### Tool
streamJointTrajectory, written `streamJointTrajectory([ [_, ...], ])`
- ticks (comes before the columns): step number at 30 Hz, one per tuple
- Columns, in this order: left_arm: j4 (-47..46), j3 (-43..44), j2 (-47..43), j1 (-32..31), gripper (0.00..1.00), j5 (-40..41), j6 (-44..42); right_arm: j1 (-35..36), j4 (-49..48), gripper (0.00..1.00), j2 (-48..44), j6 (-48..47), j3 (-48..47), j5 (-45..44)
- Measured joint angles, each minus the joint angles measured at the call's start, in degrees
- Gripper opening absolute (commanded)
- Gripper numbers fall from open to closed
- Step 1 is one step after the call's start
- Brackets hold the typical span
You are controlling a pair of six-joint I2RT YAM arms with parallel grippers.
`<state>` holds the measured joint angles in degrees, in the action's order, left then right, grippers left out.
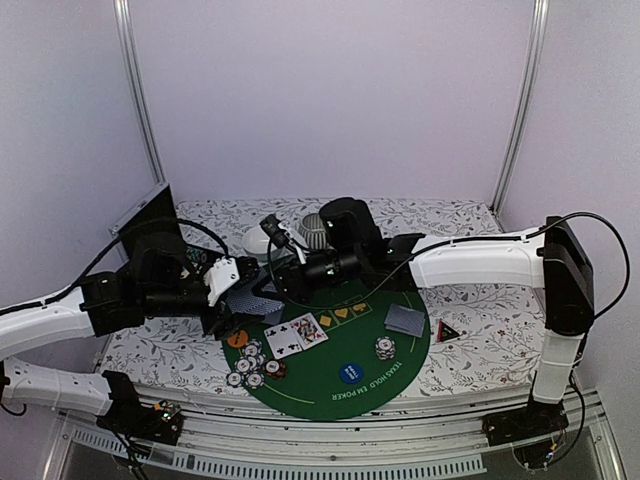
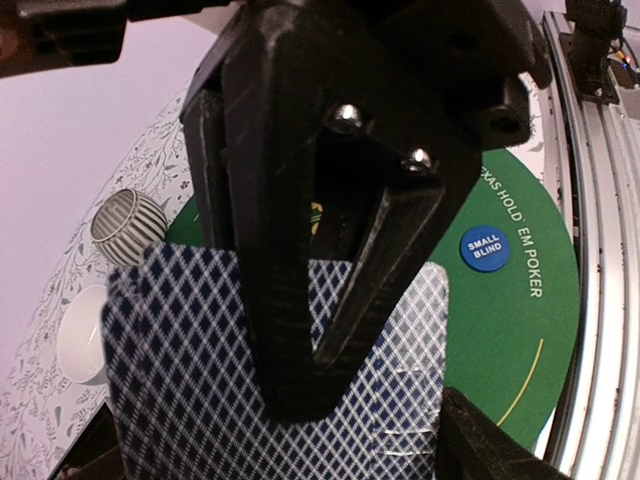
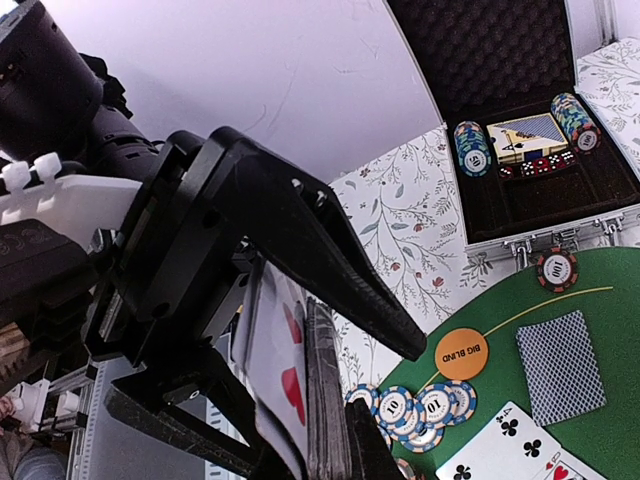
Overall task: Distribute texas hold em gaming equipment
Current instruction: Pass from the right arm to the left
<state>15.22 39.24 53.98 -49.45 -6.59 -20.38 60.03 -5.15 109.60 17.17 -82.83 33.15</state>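
My right gripper is shut on a deck of grey-blue-backed cards (image 2: 200, 380), held above the green mat's left edge. My left gripper meets it from the left. In the right wrist view the left gripper's jaws (image 3: 382, 392) stand apart either side of the deck's edge (image 3: 325, 400), and a red-pip card (image 3: 285, 365) bows away from the deck. On the mat lie face-up cards (image 1: 295, 332), face-down cards (image 1: 405, 318), chip piles (image 1: 252, 366) (image 1: 385, 347), an orange button (image 1: 236, 339) and a blue button (image 1: 349, 372). The red-black triangle (image 1: 447, 330) lies off the mat, right.
The round green mat (image 1: 330, 395) covers the table's front middle. A white bowl (image 1: 257, 240) and a striped grey bowl (image 1: 313, 230) stand behind the grippers. An open black case (image 3: 530, 140) with chips and cards sits at the back left.
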Motion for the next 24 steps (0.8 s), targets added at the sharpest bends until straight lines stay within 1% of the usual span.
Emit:
streamJointTrajectory([
  [4,-0.07,-0.02,0.33,-0.55,0.76,1.05,-0.39,0.02,0.00,0.03,0.00,0.20,0.00,0.00],
  [8,-0.17,-0.04,0.50,-0.76,0.79,1.25,-0.66,0.02,0.04,0.02,0.00,0.90,0.00,0.07],
  [11,-0.17,-0.11,0.50,-0.92,0.78,1.18,-0.83,0.07,0.02,0.02,0.00,1.44,0.00,0.33],
  [13,-0.20,-0.20,0.50,-1.09,0.74,1.27,-0.94,0.11,0.02,0.02,0.00,1.77,0.00,0.48],
  [20,-0.13,-0.46,0.74,-1.62,0.57,1.33,-1.29,0.35,-0.22,0.03,-0.02,2.58,0.00,0.44],
  [21,-0.11,-0.46,0.74,-1.68,0.55,1.40,-1.29,0.35,-0.20,0.04,0.00,2.56,0.00,0.42],
  [24,0.09,-0.46,0.68,-1.73,0.49,1.20,-0.96,0.35,-0.09,0.10,-0.02,1.97,0.15,0.42],
])
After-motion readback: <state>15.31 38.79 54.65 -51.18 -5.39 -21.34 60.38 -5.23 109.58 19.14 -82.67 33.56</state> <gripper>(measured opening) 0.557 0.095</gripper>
